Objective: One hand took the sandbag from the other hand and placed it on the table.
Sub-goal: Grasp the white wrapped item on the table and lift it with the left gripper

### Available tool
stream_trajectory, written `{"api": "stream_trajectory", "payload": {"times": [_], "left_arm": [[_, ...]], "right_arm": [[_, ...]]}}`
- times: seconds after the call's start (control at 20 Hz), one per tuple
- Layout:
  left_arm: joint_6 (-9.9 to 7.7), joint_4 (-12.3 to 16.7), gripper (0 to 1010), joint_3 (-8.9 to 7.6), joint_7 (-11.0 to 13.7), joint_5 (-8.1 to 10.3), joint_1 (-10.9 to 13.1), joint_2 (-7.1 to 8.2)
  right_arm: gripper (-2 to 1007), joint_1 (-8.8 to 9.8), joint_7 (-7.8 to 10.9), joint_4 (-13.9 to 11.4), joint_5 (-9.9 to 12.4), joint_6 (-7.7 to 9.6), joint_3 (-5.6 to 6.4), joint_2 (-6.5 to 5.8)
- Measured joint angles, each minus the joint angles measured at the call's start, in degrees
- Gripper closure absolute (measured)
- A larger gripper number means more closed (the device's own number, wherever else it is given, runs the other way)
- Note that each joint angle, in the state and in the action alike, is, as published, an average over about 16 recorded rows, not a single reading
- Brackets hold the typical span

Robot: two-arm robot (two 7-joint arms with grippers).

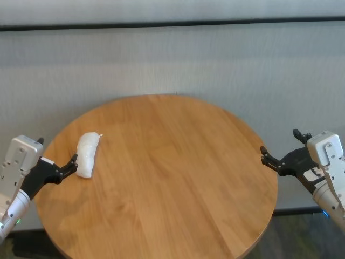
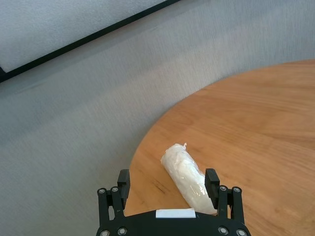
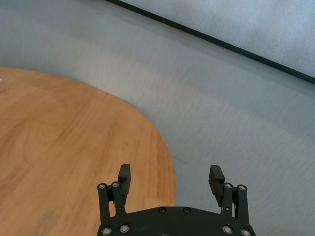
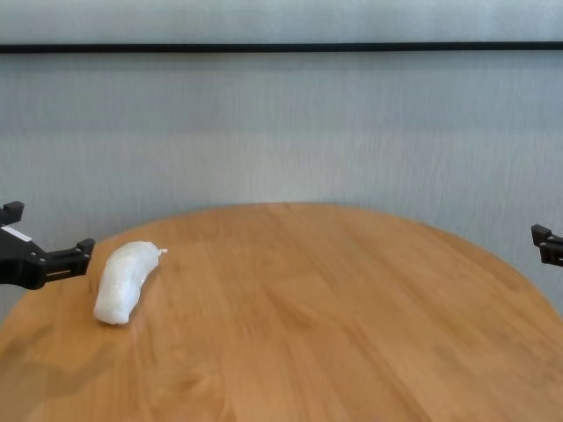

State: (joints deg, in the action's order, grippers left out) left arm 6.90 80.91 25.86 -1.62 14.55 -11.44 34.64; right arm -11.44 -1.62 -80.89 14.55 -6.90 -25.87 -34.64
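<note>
The sandbag, a small white lumpy pouch of sausage shape with a little knotted tip at its far end, is laid flat on the round light-brown wooden table. It is found just ahead of the left gripper, whose fingers are spread wide, its near end beside one fingertip. The right gripper, likewise spread, is held well apart from it at the opposite table edge.

Sandbag on round table

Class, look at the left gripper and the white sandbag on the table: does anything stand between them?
Nothing visible does. The sandbag lies on the table right at the open left gripper; only bare wood surrounds it.
</note>
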Motion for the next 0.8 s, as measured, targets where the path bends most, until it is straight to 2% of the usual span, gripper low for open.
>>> {"api": "stream_trajectory", "payload": {"times": [0.8], "left_arm": [[-0.11, 0.1, 8, -0.05, 0.2, 0.04, 0.0, 0.04]], "right_arm": [[4, 0.0, 0.0, 0.0, 0.0, 0.0, 0.0, 0.0]]}}
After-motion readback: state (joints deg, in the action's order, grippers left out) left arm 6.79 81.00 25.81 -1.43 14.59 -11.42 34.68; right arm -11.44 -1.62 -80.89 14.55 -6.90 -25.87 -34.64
